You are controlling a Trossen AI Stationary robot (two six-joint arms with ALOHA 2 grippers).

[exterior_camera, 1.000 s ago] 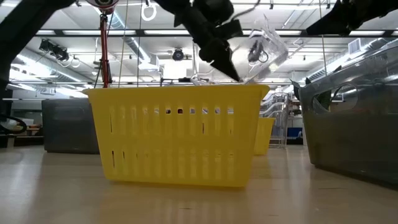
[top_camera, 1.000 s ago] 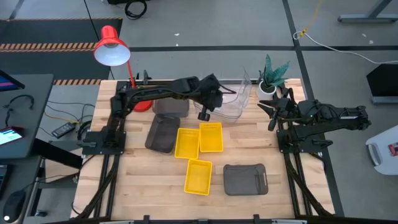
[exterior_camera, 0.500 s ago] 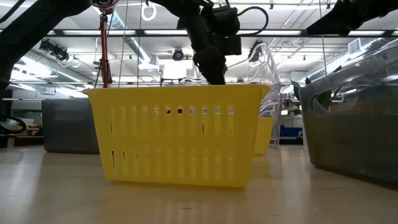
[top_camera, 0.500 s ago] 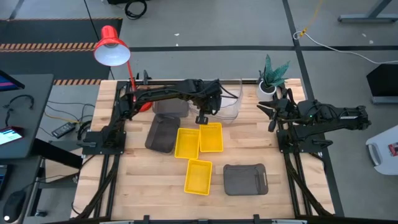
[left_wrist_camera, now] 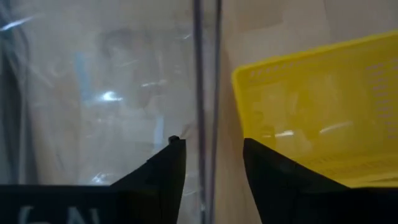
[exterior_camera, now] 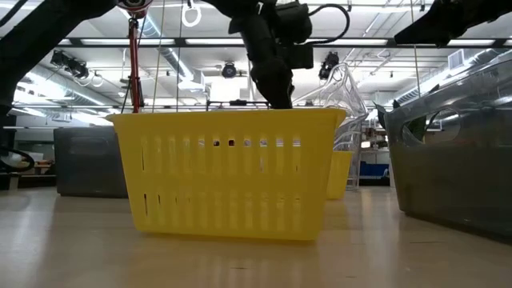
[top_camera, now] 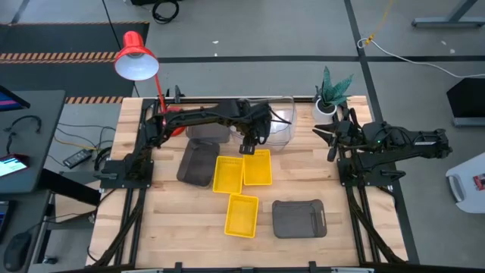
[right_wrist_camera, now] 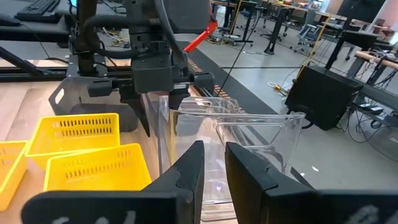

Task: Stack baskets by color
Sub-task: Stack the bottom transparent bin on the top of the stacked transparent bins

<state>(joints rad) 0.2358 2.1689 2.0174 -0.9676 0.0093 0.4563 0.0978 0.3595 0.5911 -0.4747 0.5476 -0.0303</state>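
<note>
The clear basket (top_camera: 279, 125) lies at the table's far middle on its bottom; whether another clear one lies under it, I cannot tell. My left gripper (top_camera: 248, 145) hangs open over its near rim, pointing steeply down. In the left wrist view the clear wall (left_wrist_camera: 207, 74) stands between the two fingers. Three yellow baskets (top_camera: 227, 174) (top_camera: 257, 167) (top_camera: 242, 214) lie singly in the middle. Three grey baskets (top_camera: 208, 130) (top_camera: 198, 164) (top_camera: 298, 218) lie apart. My right gripper (top_camera: 331, 135) waits at the right edge, narrowly open, with nothing between its fingers.
A red desk lamp (top_camera: 136, 57) stands at the far left corner and a small potted plant (top_camera: 332, 91) at the far right. In the low view a yellow basket (exterior_camera: 228, 172) fills the foreground and a grey one (exterior_camera: 456, 160) stands at the right. Bare wood shows along the near edge.
The clear basket, held tilted up off the table a second ago, has swung down and now lies level at the far middle. My left gripper has tipped more steeply downward, sunk a little, then opened and let go of the basket's wall.
</note>
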